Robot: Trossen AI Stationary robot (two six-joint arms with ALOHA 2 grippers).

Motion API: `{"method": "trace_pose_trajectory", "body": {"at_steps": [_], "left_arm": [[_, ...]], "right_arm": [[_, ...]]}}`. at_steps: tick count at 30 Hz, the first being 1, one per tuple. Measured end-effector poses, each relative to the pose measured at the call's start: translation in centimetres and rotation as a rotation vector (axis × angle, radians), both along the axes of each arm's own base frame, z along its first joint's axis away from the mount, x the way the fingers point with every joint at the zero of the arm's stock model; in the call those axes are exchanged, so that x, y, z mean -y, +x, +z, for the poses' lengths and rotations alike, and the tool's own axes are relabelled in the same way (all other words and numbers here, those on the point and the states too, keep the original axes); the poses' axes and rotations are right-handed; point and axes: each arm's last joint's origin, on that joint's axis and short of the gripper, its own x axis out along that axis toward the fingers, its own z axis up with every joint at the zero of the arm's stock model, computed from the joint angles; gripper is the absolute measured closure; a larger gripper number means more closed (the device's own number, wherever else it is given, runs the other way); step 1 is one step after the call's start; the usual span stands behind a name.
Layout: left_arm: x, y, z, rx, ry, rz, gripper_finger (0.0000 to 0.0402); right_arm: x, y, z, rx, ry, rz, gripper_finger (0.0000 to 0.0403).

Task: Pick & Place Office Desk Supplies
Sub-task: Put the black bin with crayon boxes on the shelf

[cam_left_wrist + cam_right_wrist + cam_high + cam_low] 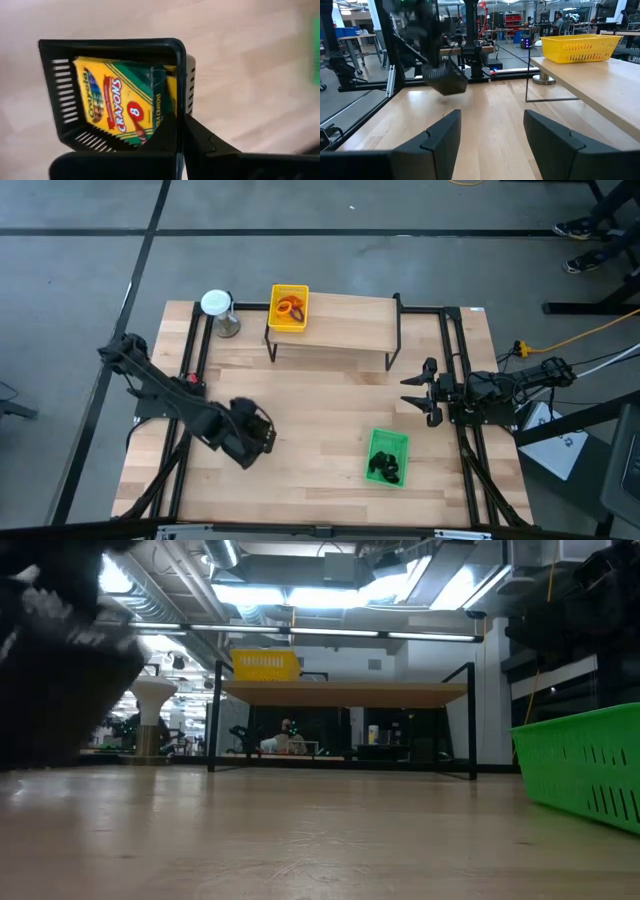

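The left gripper (181, 145) is clamped on the wall of the black tray (60, 90), holding it above the table's (320, 430) near left part. A crayon box lies inside that tray. Right of it the green tray (388, 442) holds black clips (384, 468). The right gripper (492, 135) hovers wide apart and empty at the right edge. Farthest off, on the shelf (350, 325), the yellow tray (274, 315) holds rings (292, 308).

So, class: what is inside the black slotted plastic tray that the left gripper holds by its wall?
Inside the black slotted plastic tray lies a yellow-and-green Crayons box. The left gripper hides the corner near it.
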Motion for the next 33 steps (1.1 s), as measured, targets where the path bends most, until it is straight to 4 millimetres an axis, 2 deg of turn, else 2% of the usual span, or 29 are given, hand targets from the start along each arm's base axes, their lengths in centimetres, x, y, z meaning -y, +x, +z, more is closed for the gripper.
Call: {"method": "trace_pose_trajectory", "body": {"at_steps": [3, 7, 15, 19, 33], "left_arm": [[-1.1, 0.2, 2.7, -0.029, 0.031, -0.105, 0.0397], [-2.8, 0.6, 4.9, -0.135, 0.064, -0.234, 0.0398], [-5.7, 1.9, 6.2, -0.319, 0.113, -0.426, 0.0398], [-6.5, 2.7, 6.9, -0.342, 0.176, -0.493, 0.0398], [-7.0, 4.3, 6.0, -0.426, 0.372, -0.664, 0.0398]], "right_arm": [[0.0, 0.0, 0.0, 0.0, 0.0, 0.0, 0.0184], [0.0, 0.0, 0.0, 0.0, 0.0, 0.0, 0.0184], [0.0, 0.0, 0.0, 0.0, 0.0, 0.0, 0.0184], [0.0, 0.0, 0.0, 0.0, 0.0, 0.0, 0.0184], [0.0, 0.0, 0.0, 0.0, 0.0, 0.0, 0.0184]]}}
